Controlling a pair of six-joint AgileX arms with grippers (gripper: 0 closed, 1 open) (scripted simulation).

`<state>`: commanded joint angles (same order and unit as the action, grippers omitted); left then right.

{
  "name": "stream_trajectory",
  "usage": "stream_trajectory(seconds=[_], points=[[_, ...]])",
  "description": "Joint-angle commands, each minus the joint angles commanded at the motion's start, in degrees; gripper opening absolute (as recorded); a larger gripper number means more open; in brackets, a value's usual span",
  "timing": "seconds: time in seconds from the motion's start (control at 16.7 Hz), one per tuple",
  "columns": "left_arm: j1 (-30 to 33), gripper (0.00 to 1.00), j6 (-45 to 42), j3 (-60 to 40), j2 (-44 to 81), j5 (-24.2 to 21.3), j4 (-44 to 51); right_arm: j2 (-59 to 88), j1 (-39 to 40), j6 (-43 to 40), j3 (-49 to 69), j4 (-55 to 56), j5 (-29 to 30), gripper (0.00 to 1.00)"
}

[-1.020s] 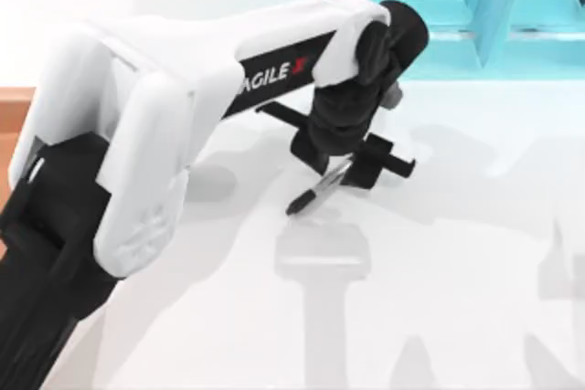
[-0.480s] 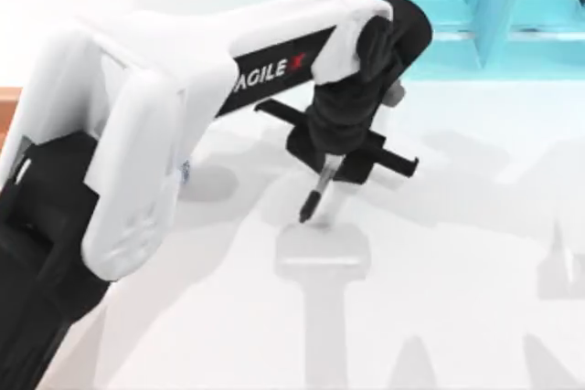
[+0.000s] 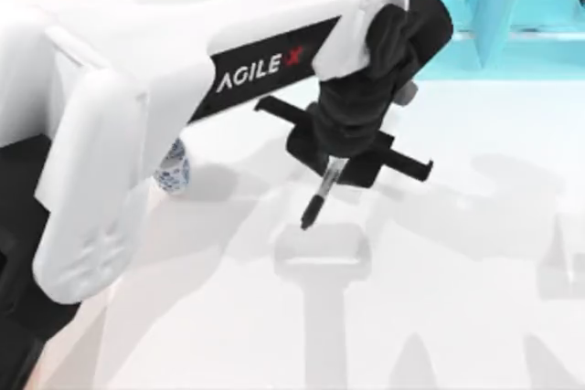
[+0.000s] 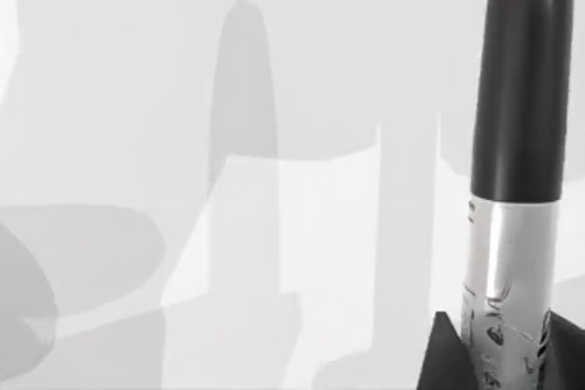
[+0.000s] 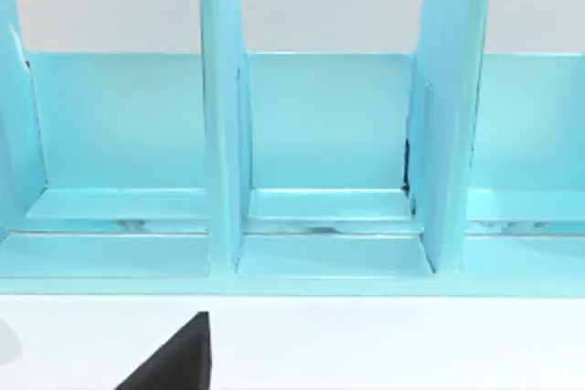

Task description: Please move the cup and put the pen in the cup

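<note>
My left gripper (image 3: 335, 167) hangs over the middle of the table, shut on the pen (image 3: 320, 194). The pen points steeply down and towards the front, its black end above the table. In the left wrist view the pen (image 4: 515, 162) shows a black cap and a grey printed barrel, clamped between the dark fingers (image 4: 441, 355). The cup (image 3: 172, 171), white with a blue pattern, stands on the table to the left, half hidden under my left arm's white link. A black corner of my parked right gripper (image 5: 174, 363) edges into the right wrist view.
A teal rack (image 3: 457, 6) with upright dividers runs along the table's back right; it faces the right wrist camera as the teal rack (image 5: 329, 134). White tabletop (image 3: 457, 299) lies open in front and to the right of the pen.
The left gripper has kept hold of the pen and drifted slightly right; the pen now hangs steeper. The arm's shift has uncovered the cup at the left.
</note>
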<state>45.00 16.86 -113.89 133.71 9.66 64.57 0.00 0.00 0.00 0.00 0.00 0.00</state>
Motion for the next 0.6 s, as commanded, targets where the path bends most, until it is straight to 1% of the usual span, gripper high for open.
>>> stream_trajectory(seconds=[0.6], points=[[4.0, 0.00, 4.1, 7.0, -10.4, 0.5, 3.9, 0.0, 0.0, 0.0, 0.0, 0.0, 0.0, 1.00]])
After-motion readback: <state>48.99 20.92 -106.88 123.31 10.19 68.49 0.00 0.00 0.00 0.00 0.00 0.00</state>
